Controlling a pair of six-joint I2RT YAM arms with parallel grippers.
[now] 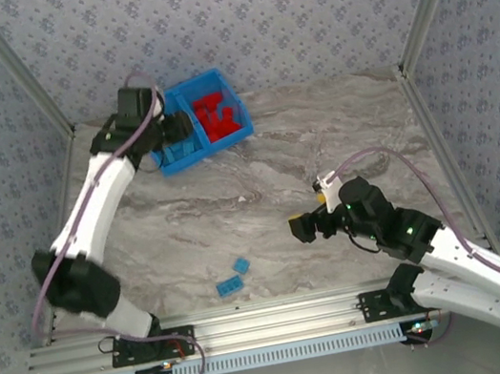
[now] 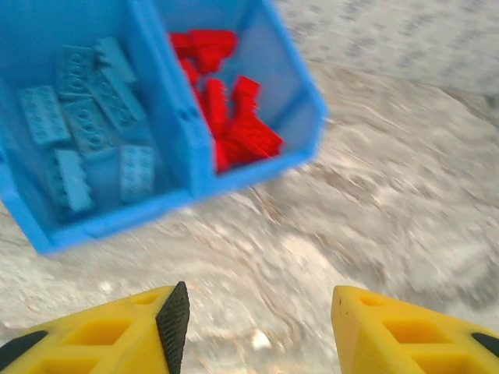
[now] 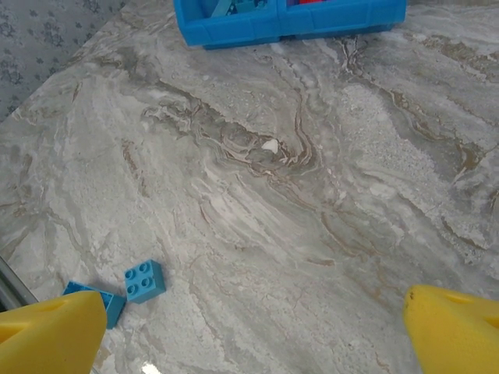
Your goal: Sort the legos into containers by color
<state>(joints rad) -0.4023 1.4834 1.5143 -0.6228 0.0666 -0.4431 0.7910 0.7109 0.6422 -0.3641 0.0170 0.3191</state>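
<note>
The blue bin [image 1: 208,153] stands at the back left, split by a divider. In the left wrist view the bin [image 2: 117,218] holds several light blue legos [image 2: 86,132] in its left container and several red legos [image 2: 226,117] in its right one. My left gripper [image 1: 180,130] hovers by the bin's left container; it is open [image 2: 257,327] with nothing between its yellow fingers [image 2: 117,331], over bare table just in front of the bin. Two light blue legos [image 1: 242,266] [image 1: 229,287] lie near the front edge. My right gripper [image 1: 308,215] stands wide open [image 3: 253,343], right of them, empty.
The marble table top [image 1: 337,133] stretches between the bin and the loose bricks. In the right wrist view the square blue lego [image 3: 145,280] and its neighbour [image 3: 111,305] lie by my left finger [image 3: 51,335], the bin [image 3: 273,27] far off. Patterned walls and metal posts [image 1: 418,12] enclose the table.
</note>
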